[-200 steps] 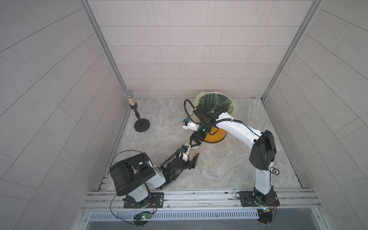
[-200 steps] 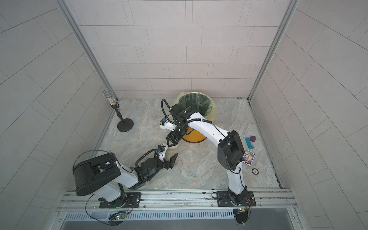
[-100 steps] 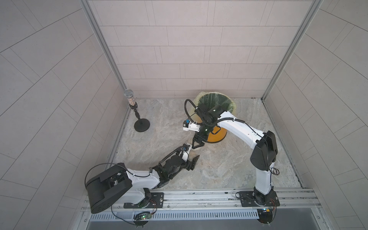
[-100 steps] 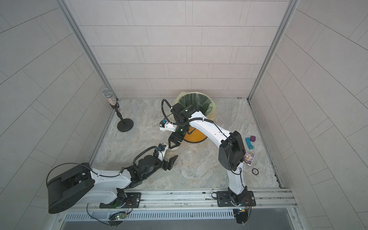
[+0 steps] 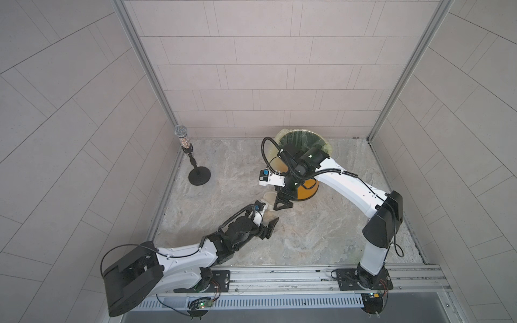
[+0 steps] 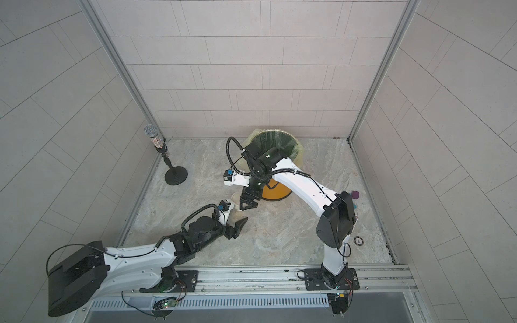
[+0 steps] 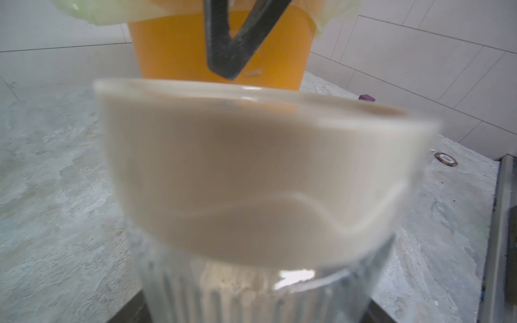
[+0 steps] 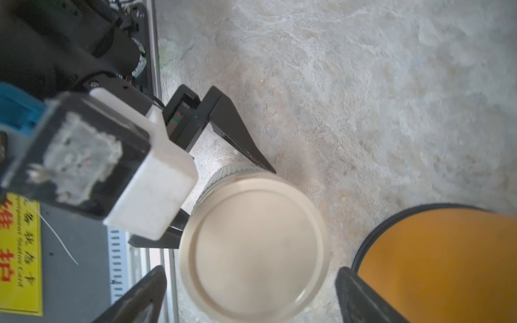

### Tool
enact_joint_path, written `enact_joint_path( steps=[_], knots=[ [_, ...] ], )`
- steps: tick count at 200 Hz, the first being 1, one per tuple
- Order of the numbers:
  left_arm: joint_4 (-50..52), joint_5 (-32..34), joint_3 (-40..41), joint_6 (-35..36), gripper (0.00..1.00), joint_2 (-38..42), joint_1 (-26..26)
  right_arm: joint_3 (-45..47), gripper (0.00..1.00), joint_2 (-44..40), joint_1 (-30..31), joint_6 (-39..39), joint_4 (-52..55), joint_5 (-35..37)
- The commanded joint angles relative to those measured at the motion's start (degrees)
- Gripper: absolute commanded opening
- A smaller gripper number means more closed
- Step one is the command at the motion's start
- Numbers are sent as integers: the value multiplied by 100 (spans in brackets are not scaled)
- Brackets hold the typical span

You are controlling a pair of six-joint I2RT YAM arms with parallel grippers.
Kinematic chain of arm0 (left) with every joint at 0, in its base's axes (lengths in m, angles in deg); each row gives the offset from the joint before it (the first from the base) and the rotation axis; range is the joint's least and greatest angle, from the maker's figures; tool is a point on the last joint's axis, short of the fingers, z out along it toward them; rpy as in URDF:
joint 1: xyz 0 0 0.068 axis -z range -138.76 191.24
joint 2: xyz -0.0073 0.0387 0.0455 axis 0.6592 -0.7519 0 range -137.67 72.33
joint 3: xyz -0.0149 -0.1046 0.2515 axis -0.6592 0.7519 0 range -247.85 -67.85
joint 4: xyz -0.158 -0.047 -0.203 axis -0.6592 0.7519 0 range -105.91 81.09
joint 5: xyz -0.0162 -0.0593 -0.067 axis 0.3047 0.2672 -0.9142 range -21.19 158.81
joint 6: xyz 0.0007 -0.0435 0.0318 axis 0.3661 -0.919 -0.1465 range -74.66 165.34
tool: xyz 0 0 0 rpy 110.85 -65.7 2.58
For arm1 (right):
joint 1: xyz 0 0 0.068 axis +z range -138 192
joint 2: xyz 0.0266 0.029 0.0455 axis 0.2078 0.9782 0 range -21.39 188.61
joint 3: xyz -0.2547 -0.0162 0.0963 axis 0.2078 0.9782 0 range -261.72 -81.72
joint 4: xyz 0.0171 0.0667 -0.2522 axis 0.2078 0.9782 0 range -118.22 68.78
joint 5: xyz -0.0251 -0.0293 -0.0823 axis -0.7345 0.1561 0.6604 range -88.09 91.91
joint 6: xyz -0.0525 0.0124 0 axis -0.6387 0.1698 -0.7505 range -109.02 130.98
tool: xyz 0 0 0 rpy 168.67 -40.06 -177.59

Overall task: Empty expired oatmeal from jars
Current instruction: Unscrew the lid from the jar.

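Observation:
A small ribbed glass jar (image 8: 223,173) with a flat cream lid (image 8: 253,249) stands left of the orange bin (image 5: 306,190). Pale oatmeal (image 7: 232,282) shows through its glass. My left gripper (image 5: 268,216) reaches in low from the front and is shut on the jar's body, one black finger (image 8: 237,134) on each side. My right gripper (image 8: 247,279) hangs over the lid (image 5: 270,197) and is open, with a gap between each fingertip and the lid's rim. In the left wrist view the jar (image 7: 251,296) and lid (image 7: 260,167) fill the frame.
The bin (image 6: 275,193) has a green plastic liner (image 6: 272,142) and stands close to the right of the jar. A microphone on a round stand (image 5: 199,176) is at the back left. A purple block (image 6: 355,193) and a small disc (image 6: 359,240) lie at the right. Metal rails (image 5: 279,275) run along the front.
My right gripper's jaws have spread wider around the lid. The left arm's rear links have swung out to the left and lower, while its gripper has stayed at the jar.

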Motion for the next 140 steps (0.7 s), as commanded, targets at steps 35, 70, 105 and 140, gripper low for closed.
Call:
enact_joint_path(
  steps=[35, 70, 105, 140],
  knots=[
    [94, 226, -195, 32, 0, 497, -40, -265, 100, 137, -14, 1616, -276, -231],
    [178, 306, -191, 54, 0, 651, -40, -451, 100, 265, 64, 1883, -214, -267],
    [241, 341, -239, 90, 0, 712, -40, -423, 100, 313, 142, 1946, -190, -77],
    [344, 335, -286, 90, 0, 759, -44, -426, 100, 371, 166, 1842, -75, -168]
  ],
)
